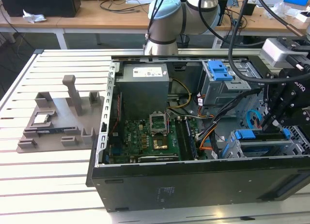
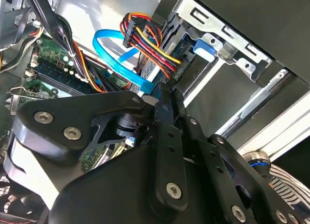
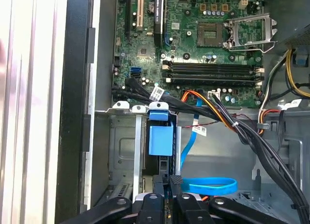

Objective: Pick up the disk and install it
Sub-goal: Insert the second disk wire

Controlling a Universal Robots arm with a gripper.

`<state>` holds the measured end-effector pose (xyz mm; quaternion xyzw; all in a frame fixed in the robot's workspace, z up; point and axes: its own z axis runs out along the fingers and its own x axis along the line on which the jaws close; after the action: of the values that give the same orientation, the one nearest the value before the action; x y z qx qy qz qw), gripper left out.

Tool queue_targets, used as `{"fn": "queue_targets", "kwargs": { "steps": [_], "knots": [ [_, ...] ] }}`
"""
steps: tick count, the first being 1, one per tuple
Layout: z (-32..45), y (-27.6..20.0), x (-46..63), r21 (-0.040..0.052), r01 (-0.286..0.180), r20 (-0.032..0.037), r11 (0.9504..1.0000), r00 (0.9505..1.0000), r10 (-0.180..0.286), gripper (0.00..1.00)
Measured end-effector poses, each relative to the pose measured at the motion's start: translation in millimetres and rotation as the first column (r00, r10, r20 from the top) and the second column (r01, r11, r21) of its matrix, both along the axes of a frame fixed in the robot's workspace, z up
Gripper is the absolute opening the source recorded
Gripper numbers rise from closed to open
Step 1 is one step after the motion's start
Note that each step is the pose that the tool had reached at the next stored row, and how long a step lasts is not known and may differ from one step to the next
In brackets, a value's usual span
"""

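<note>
Computer case (image 1: pixel 193 175): black, lying open on a white slatted table (image 1: pixel 53 185), side panel off.

Circuit board (image 1: pixel 145 141): green, on the case floor, with a metal-framed empty chip socket (image 3: pixel 247 28) and long black memory slots (image 3: pixel 213 71).

Power supply box (image 1: pixel 144 88): grey metal, at the far side of the case.

Drive cage (image 1: pixel 225 86): silver, far side toward the exterior view's right, with a blue plastic latch (image 1: pixel 218 69) on top.

Disk (image 1: pixel 264 139): seated edge-on in the near bay at the exterior view's right, its blue side rails along the bay. In the first wrist view its blue end tab (image 3: pixel 160 137) stands in the metal bay slot.

Gripper (image 1: pixel 271 118): black, directly over the disk bay; in the first wrist view (image 3: pixel 175 185) its fingers are drawn narrow, nearly together, just beside the disk's edge. Whether they pinch the disk cannot be told.

Cables: flat blue ribbon (image 3: pixel 210 185) looped beside the bay; red-yellow-black bundle (image 2: pixel 150 42) running to the cage.

Grey parts stand (image 1: pixel 63 120): on the table at the exterior view's left, right beside the case.
</note>
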<state>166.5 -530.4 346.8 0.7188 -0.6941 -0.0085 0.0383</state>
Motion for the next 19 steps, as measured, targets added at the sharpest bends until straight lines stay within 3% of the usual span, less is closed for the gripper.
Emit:
{"fn": "queue_targets", "kwargs": {
  "steps": [10, 16, 19],
  "knots": [
    [-1.4, 0.9, 0.6, 0.0067, -0.002, 0.0001, 1.0, 1.0, 0.002, 0.16],
    [-1.8, 0.4, 1.8, 0.0223, -0.002, -0.0003, 0.9997, 1.0, 0.002, 0.16],
    [-2.2, -1.2, 2.7, 0.0241, -0.002, -0.0004, 0.9997, 1.0, 0.002, 0.16]
  ]
}}
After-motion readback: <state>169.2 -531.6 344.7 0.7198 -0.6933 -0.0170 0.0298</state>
